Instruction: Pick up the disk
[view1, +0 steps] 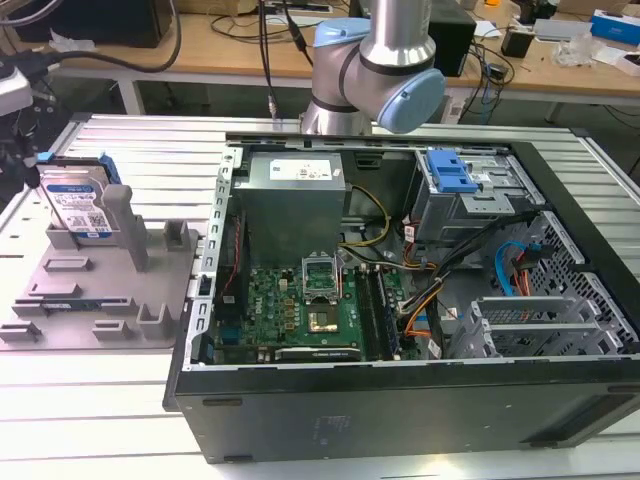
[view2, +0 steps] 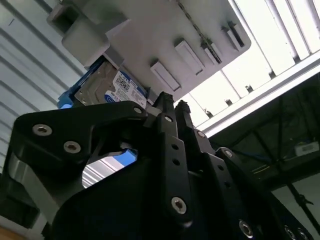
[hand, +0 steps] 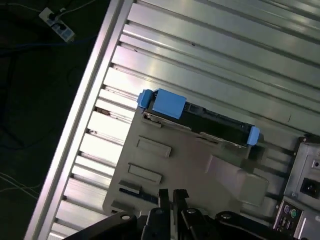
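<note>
So the black two-finger gripper (hand: 171, 192) has its fingertips pretty much pressed together in both wrist views, with nothing between them and not touching anything. The flat silver metal disk (view1: 80, 205) with blue side rails is standing on edge between the posts of the grey plastic holder tray (view1: 100, 290), at the exterior view's left, beside the open black computer case (view1: 400, 400). The gripper's only a short way from it.

Noted: my gripper (view2: 172, 106) black. Disk (view1: 78, 205) silver, white-and-blue barcoded label, blue rails. Holder tray (view1: 100, 290) plain grey; table (view1: 150, 150) ribbed silver.
</note>
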